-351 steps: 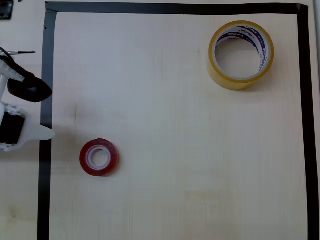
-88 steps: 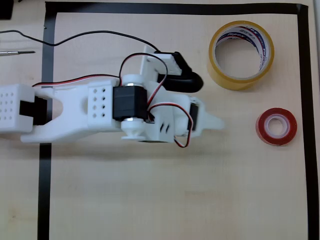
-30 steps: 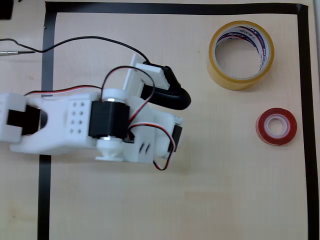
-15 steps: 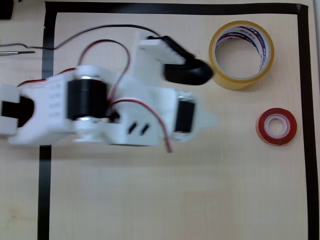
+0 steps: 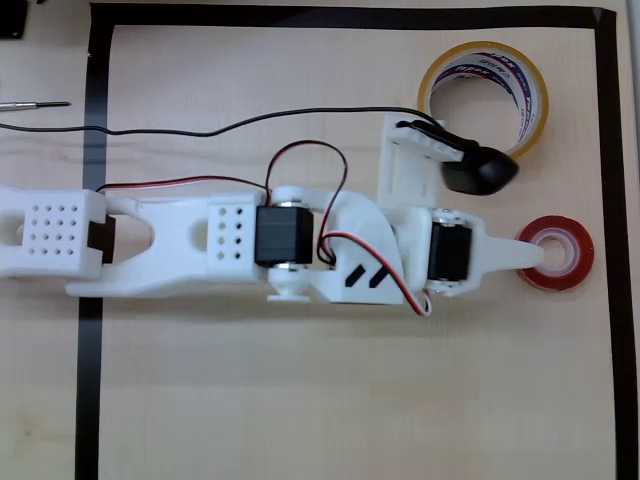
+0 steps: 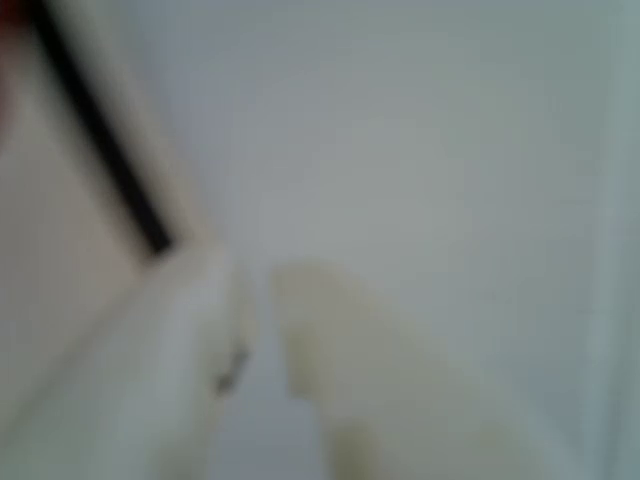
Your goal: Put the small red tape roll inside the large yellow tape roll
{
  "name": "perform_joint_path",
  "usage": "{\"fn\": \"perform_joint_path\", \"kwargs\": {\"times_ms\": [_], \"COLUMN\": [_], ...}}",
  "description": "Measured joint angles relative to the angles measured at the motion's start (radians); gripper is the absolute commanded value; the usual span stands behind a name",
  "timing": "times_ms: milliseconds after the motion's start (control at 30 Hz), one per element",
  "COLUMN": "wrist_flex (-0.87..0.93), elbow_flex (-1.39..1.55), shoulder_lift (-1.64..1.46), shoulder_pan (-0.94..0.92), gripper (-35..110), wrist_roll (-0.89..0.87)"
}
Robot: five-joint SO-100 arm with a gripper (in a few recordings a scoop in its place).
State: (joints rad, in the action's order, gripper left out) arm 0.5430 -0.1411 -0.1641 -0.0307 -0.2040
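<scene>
The end effector reaches over the red roll, white finger tip at its core, jaws shut and empty, apparently lining up a grasp.

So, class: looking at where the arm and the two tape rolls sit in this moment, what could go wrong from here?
1. The gripper tip overlaps the small red tape roll at its core, so it might nudge the roll towards the black border tape rather than grasp it.
2. The arm's black part overlaps the large yellow tape roll and could bump it.
</scene>
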Motion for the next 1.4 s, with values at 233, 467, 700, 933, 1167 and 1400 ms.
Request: {"fn": "perform_joint_path", "kwargs": {"times_ms": [233,467,700,933,1167,1400], "wrist_flex": [-0.126,-0.149,-0.219,-0.23,-0.23,-0.178], "elbow_flex": [0.051,0.115,0.153,0.164,0.222,0.293], "shoulder_lift": [0.0,0.002,0.002,0.0,0.0,0.0], "shoulder_pan": [-0.006,-0.003,-0.002,0.015,0.011,-0.015], "gripper": [0,0,0,0,0,0], "wrist_roll": [-0.058,-0.204,-0.43,-0.661,-0.785,-0.868]}}
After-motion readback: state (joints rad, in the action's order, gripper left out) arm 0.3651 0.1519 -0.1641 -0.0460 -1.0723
